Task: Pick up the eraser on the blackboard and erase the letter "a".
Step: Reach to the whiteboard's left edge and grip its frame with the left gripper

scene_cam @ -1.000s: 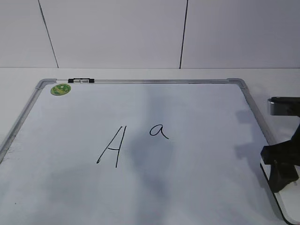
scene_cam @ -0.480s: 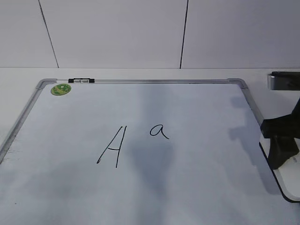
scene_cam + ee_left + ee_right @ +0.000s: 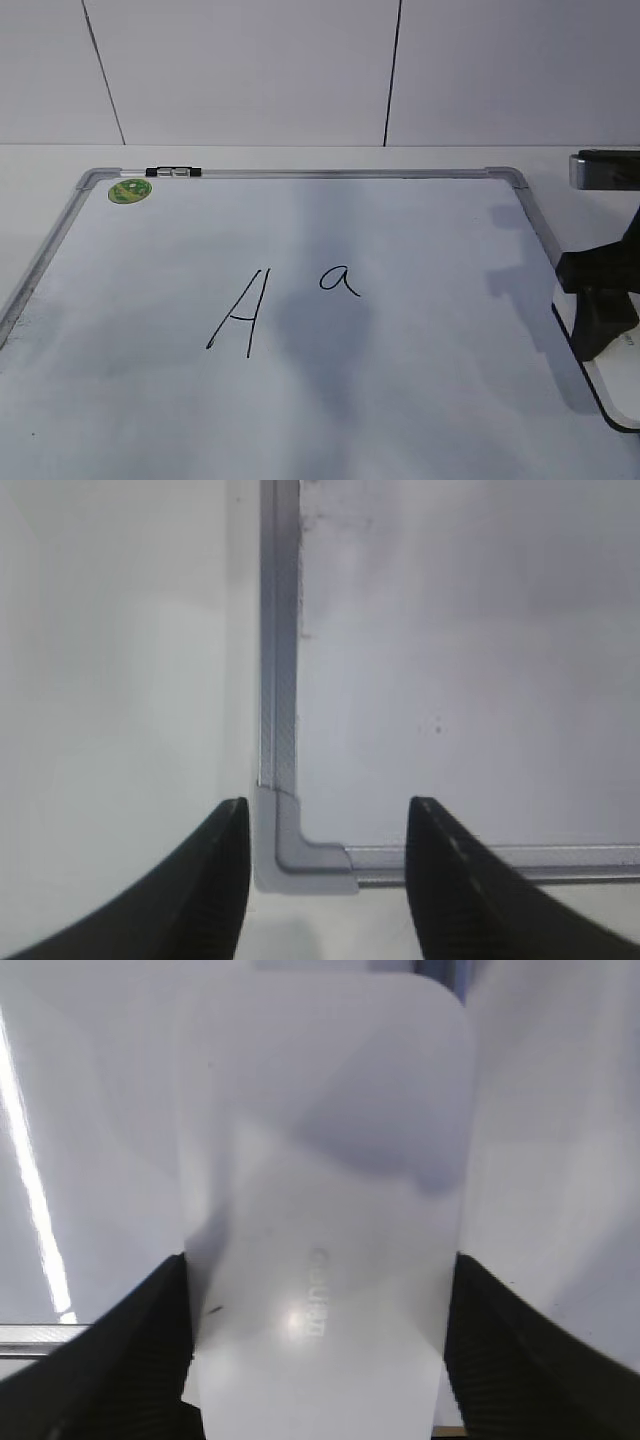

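We take the large white dry-erase blackboard (image 3: 420, 400) with its grey aluminium frame as our landmark; it lies flat on the pale bench (image 3: 300, 158). The small handwritten black letter "a" (image 3: 339, 280) sits near the board's middle, just right of the much larger angular capital "A" (image 3: 238, 312), and it is still whole, so no wiping has been done yet. A round green sticker (image 3: 130, 190) marks the board's far left corner.

The white glossy oblong plastic eraser (image 3: 320, 1220) is held up in the air at the board's right edge, well apart from the letter. The right gripper (image 3: 318, 1360) is closed on it, one dark jaw along each long side. The right wrist view is close and hazy, but the jaws hug the block's sides, and since it is up in the air they must be pressing it, not only bracketing it. We judge that this straddle across the narrow width is chosen so that the felt base stays facing down for wiping.

The left gripper (image 3: 320, 880) hangs over the board's near left corner, jaws apart and holding nothing, and is still on the move.
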### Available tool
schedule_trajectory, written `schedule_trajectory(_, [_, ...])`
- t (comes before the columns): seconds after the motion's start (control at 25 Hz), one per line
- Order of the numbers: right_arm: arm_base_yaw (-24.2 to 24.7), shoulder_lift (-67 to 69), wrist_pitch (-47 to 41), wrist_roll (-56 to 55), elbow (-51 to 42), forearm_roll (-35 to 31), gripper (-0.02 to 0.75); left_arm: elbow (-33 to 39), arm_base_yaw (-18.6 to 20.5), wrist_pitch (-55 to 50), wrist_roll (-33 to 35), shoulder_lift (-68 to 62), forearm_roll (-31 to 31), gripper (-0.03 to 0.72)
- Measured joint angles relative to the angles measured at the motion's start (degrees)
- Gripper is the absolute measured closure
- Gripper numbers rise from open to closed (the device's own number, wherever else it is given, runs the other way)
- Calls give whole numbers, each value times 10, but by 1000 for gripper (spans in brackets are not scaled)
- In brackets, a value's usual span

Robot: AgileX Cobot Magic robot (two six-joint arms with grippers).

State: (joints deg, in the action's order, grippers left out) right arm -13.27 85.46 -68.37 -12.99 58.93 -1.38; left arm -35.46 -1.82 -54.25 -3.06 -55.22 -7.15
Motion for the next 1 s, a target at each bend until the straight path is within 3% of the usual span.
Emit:
schedule_trajectory(0.64, [0,0,-5,9,0,-2,176,-198,0,30,-1,-283,56,305])
schedule_trajectory(1.0, [0,0,-7,11,0,-6,176,-255,0,49,-1,-403,72,305])
